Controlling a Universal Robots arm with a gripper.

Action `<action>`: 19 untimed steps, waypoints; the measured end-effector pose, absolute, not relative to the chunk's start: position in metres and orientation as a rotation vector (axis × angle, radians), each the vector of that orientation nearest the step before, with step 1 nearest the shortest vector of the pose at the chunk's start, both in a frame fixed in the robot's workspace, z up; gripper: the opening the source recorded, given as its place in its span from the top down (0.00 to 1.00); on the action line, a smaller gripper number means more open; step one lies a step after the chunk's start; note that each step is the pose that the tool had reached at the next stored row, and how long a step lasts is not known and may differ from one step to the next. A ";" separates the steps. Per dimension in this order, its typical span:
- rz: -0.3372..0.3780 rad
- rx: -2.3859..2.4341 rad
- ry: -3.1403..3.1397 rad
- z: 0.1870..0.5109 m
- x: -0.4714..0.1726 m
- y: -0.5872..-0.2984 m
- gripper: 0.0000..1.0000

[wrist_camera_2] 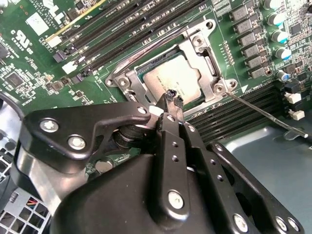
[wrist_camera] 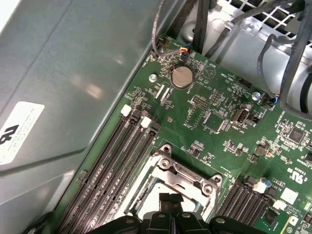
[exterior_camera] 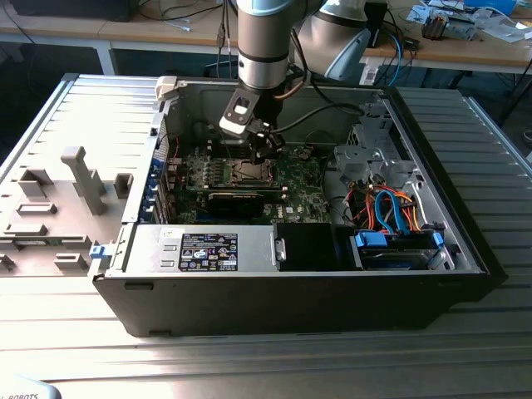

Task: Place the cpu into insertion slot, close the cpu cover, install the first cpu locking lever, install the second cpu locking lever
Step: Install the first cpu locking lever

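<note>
Narrowly pinched, the black hand [wrist_camera_2: 173, 97] hovers over the dull-grey cpu [wrist_camera_2: 174, 78] in its silvery cpu cover [wrist_camera_2: 204, 48].

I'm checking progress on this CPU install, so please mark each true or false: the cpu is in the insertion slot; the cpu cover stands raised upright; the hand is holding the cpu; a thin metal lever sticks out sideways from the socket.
1. The cpu is in the insertion slot. True.
2. The cpu cover stands raised upright. False: it lies flat, framing the cpu.
3. The hand is holding the cpu. False: its fingers are shut, with nothing between them, by the cpu's edge.
4. A thin metal lever sticks out sideways from the socket. True: it angles away from one corner.
</note>
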State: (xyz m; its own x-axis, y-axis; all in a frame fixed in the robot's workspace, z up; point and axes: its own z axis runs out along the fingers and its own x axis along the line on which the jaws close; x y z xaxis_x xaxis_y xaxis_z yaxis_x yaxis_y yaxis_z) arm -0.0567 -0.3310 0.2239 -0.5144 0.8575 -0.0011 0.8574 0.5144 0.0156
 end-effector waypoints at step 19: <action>0.022 1.407 2.799 0.224 -0.057 -0.331 0.89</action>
State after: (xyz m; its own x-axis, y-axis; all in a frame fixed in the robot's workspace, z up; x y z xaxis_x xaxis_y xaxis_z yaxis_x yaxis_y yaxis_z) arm -0.0566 -0.3310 0.2239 -0.5964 0.8027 -0.0016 0.8026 0.5963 0.0163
